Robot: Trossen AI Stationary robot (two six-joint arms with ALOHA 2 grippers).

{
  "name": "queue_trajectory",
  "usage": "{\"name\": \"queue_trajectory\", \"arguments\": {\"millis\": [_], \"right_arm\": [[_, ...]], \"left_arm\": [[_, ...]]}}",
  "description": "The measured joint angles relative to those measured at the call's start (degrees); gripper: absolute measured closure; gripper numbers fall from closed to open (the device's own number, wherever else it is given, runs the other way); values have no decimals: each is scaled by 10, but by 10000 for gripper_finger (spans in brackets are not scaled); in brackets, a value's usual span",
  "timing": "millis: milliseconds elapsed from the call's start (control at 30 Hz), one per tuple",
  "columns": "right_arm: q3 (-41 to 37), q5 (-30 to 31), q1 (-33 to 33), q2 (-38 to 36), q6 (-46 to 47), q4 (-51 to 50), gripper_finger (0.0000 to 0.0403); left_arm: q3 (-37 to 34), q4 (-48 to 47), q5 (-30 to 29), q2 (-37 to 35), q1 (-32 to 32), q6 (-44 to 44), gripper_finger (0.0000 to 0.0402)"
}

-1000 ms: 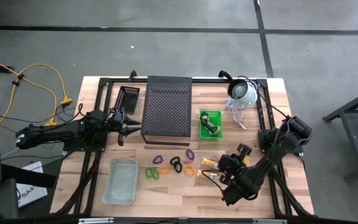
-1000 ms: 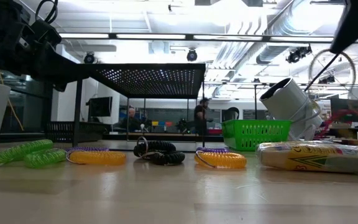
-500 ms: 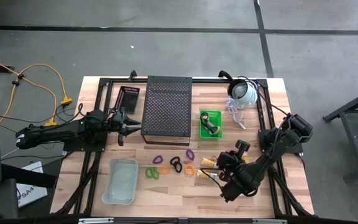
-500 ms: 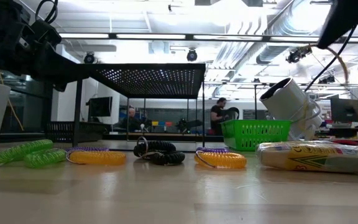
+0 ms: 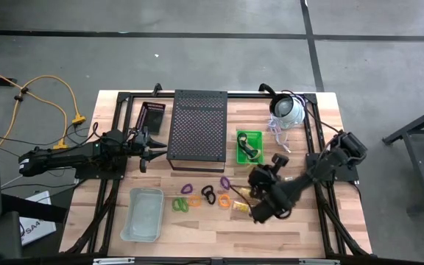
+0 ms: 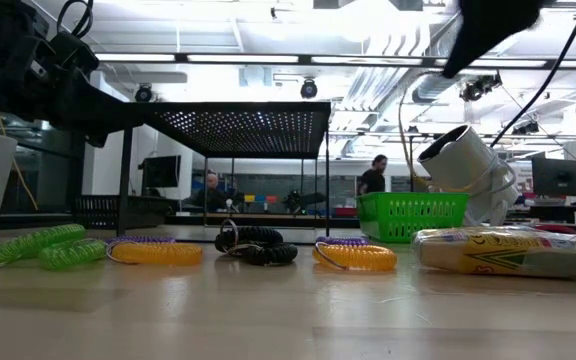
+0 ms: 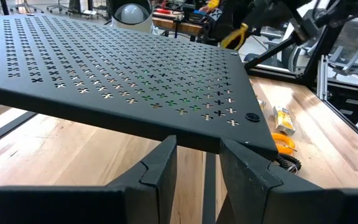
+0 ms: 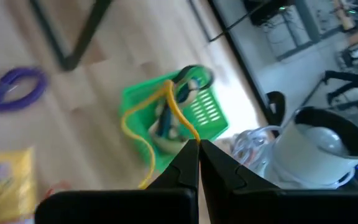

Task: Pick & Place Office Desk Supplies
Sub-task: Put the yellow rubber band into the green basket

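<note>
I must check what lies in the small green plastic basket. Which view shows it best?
The high view: it looks down into the green plastic basket, so its contents show. The low view gives only its side wall. The right wrist view sees it aslant, behind a thin yellow band. The left wrist view misses it.

Wooden table [image 5: 197, 228] carries coil loops [image 5: 194, 200], green basket [image 5: 248, 155], clear tray [image 5: 143, 214].

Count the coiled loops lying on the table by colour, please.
Green coils: 2
Orange coils: 2
Purple coils: 2
Black coils: 2
Total: 8
</note>
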Motion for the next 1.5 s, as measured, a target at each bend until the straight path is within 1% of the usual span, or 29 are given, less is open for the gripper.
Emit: {"name": "queue_trajectory", "arguments": {"millis": [300,533,667,833,933,1000,1300,1500], "right_arm": [[0,46,-89,0,-16,0,401],[0,60,-138,0,-32,4,401],[0,58,-158,0,-60,33,401],[-2,13,-186,0,-105,86,401],[-19,-15,-201,0,-131,139,401],[-32,-34,-208,0,-132,169,401],[-81,-126,-220,0,-66,236,401],[-101,-158,-227,0,-37,250,401]], "left_arm": [[0,0,0,0,0,0,284],[0,0,0,0,0,0,284],[0,0,0,0,0,0,284],[0,0,0,0,0,0,284],[0,0,0,0,0,0,284],[0,0,0,0,0,0,284],[0,0,0,0,0,0,284],[0,0,0,0,0,0,284]]}}
